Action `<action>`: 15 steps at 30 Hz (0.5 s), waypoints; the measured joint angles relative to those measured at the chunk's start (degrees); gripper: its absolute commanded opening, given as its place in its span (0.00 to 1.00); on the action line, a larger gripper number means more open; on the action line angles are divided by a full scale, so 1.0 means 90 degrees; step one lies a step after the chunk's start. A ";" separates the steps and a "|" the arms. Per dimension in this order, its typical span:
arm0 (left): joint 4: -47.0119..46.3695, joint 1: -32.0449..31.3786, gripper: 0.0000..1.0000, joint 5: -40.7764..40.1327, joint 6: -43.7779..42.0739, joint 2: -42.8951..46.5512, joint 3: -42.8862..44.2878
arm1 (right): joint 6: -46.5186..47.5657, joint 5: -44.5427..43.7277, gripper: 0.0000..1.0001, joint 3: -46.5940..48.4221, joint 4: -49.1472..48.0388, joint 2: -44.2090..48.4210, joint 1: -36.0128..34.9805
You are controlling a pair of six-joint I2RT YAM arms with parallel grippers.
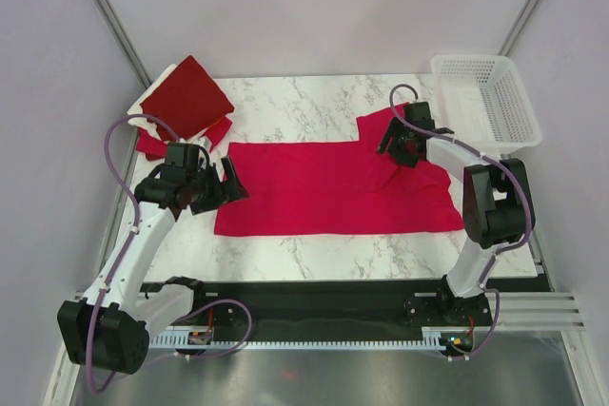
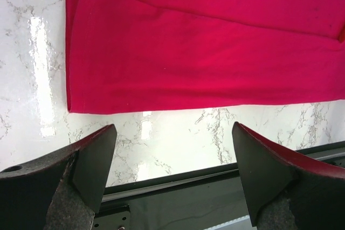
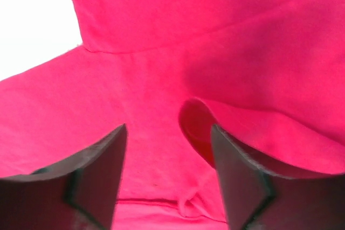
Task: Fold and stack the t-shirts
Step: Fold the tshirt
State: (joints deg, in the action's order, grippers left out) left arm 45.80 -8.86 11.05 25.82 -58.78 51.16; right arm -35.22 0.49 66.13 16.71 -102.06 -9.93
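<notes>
Up in the upper left of the top view sits a pile of folded t-shirts. A dark red shirt (image 1: 186, 100) lies on top, a cream shirt (image 1: 155, 81) peeks out under it, and a red shirt (image 1: 152, 145) shows at the bottom. That part of the job looks done.

One bright red shirt (image 1: 324, 192) lies spread out in the middle of the counter (image 1: 314, 102). It looks like a long strip, with one layer laid over another along its lower edge in the left wrist view. On its right side a sleeve sticks out toward the top of the frame, and the cloth there is bumpy, not flat. I think this shirt is only partly folded.

At the left end of the strip, the left end effector (image 1: 236, 183) hangs just past the shirt's edge. Its jaws are spread wide and hold nothing. Only bare counter shows between them.

Over the bumpy right side, the right end effector (image 1: 392, 149) is low above the shirt. Its jaws stand apart too. A little hump of cloth rises beside one finger (image 3: 242, 176), but nothing looks pinched.

What is left, I think: smooth the right side, tuck in the sleeve, fold the strip into a small square, and put it on the pile. A white basket (image 1: 514, 111) waits in the upper right, with no shirt showing in it.
</notes>
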 measured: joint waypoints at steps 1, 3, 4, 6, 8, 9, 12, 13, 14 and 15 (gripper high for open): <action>0.0000 0.0000 0.95 -0.0017 0.0000 0.0000 0.0000 | 0.0022 0.0017 0.76 0.0090 0.0005 -0.0087 -0.0005; 0.0000 0.0000 0.95 -0.0036 -0.0002 0.0002 0.0000 | 0.0090 0.0034 0.78 0.0287 0.0073 -0.0221 -0.0022; -0.0002 0.0000 0.95 -0.0044 0.0000 0.0002 0.0000 | 0.0126 0.0032 0.78 0.0350 0.0102 -0.0238 -0.0029; 0.0000 0.0000 0.95 -0.0049 0.0000 0.0005 0.0000 | 0.0209 -0.0087 0.78 0.0457 0.0189 -0.0204 -0.0041; 0.0000 0.0000 0.95 -0.0049 0.0000 0.0010 0.0000 | 0.0301 -0.0325 0.78 0.0471 0.0265 -0.0046 -0.0044; 0.0000 0.0000 0.95 -0.0051 -0.0002 0.0015 0.0000 | 0.0335 -0.0454 0.78 0.0440 0.0316 0.0085 -0.0044; 0.0000 0.0000 0.95 -0.0051 -0.0002 0.0027 0.0000 | 0.0425 -0.0753 0.75 0.0104 0.0403 0.0816 -0.0044; 0.0000 0.0000 0.95 -0.0051 0.0000 0.0029 0.0000 | 0.0444 -0.0809 0.74 -0.0073 0.0403 0.1129 -0.0044; 0.0000 0.0000 0.95 -0.0051 0.0000 0.0029 0.0000 | 0.0459 -0.0857 0.71 -0.0221 0.0425 0.1379 -0.0044; 0.0000 0.0000 0.95 -0.0051 0.0000 0.0032 0.0000 | 0.0481 -0.0901 0.70 -0.0396 0.0444 0.1654 -0.0041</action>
State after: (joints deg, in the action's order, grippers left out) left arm 45.80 -8.86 10.59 25.82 -58.50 51.16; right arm -30.89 -7.62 62.57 20.71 -87.18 -10.31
